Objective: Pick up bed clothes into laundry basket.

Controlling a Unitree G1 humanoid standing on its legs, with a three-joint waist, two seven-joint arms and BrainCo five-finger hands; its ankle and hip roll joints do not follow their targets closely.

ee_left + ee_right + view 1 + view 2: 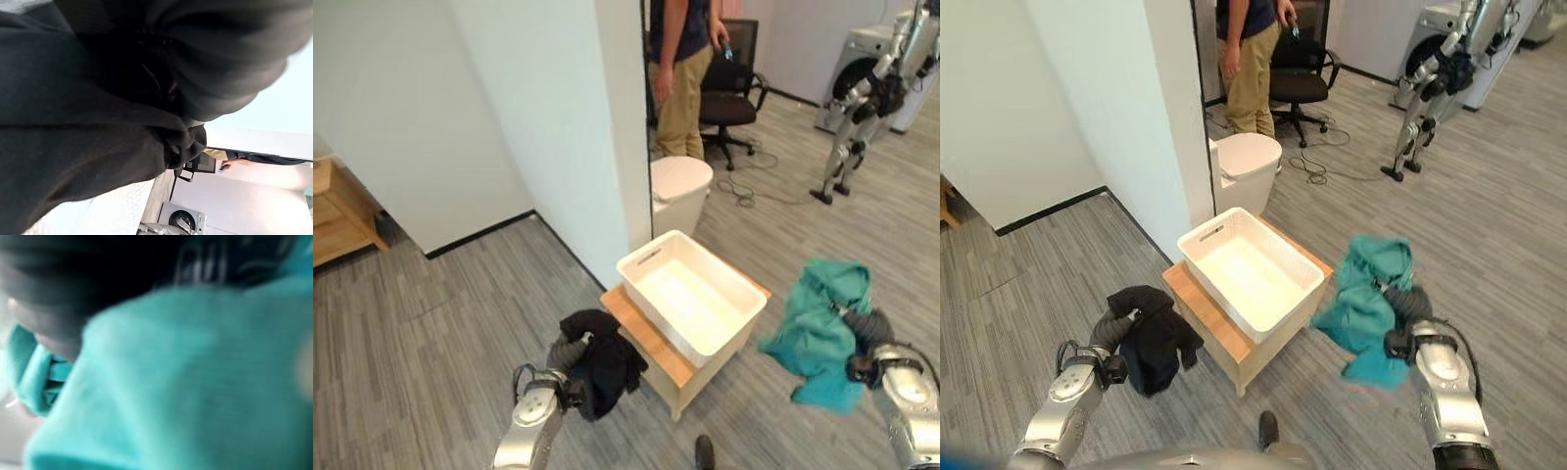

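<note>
Left hand [566,354], fingers hidden in a black garment [604,362], and right hand [867,330], fingers hidden in a teal garment [822,328], flank the white basket [651,257] on a wooden stand [646,341]; both grips hold; each load should clear the rim before release.

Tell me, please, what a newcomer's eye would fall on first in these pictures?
Probably the bright teal crumpled garment hanging from the right hand, beside the empty white plastic laundry basket on its low wooden stand. Opposite, the left hand holds up a black bundled garment. Behind, a person stands by a black office chair.
</note>
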